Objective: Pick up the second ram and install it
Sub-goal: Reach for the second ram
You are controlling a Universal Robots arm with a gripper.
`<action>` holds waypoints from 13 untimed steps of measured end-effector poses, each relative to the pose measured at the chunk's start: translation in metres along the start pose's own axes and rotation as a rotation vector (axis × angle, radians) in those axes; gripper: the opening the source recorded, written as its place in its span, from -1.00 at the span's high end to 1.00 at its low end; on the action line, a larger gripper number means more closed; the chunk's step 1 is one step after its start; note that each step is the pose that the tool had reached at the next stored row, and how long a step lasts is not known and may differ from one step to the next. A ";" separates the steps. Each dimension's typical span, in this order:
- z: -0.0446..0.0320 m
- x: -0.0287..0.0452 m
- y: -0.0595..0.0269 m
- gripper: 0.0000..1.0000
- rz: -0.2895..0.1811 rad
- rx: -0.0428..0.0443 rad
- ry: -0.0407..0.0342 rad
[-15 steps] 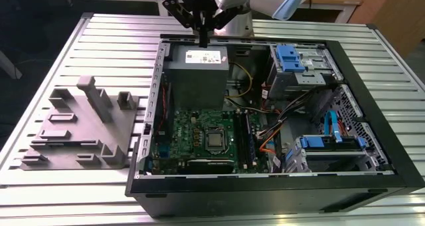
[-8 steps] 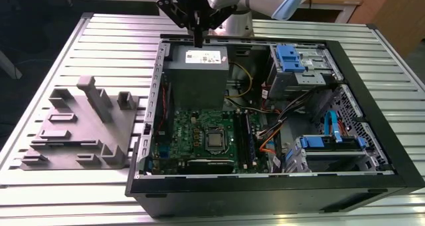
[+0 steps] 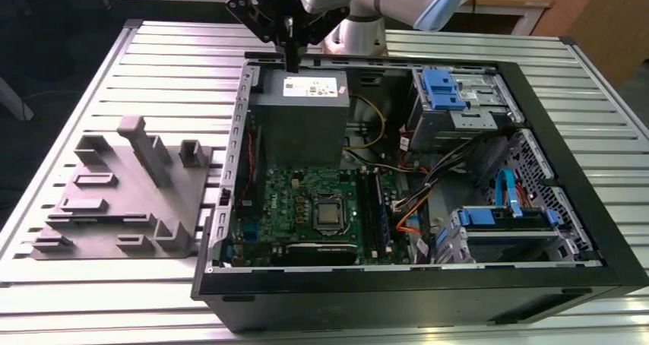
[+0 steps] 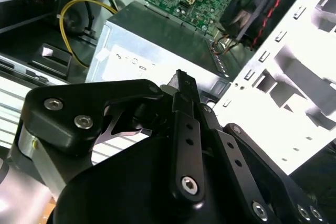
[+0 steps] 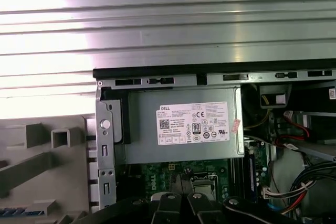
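Slatted metal tabletop (image 3: 121, 56) carries the open computer case (image 3: 406, 283). We see the gripper (image 3: 292, 50) hanging over the power supply (image 3: 299, 125), its jaws drawn together on nothing. We would hold the second ram upright, square it to the black slots (image 3: 373, 212) just beside the power supply, and steer clear of the yellow cable (image 3: 378, 125) nearby.

Even bright light; strong glare on ribbed table (image 5: 168, 24) in first wrist view; case (image 3: 406, 299) interior shadowed.
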State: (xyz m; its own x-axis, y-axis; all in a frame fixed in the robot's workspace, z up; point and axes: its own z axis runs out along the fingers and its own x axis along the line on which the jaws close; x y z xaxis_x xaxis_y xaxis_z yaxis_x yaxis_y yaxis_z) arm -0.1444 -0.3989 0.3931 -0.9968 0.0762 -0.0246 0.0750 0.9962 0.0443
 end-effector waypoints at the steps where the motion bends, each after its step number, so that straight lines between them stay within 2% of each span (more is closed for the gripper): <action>1: 0.0000 0.0015 -0.0001 0.86 0.000 -0.0001 0.0000; 13: 0.0001 0.0257 -0.0020 0.86 0.000 -0.0005 -0.0002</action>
State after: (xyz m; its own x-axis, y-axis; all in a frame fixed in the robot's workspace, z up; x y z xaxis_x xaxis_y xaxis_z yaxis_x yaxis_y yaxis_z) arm -0.1703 -0.3989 0.3922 -0.9968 0.0763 -0.0249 0.0752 0.9962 0.0448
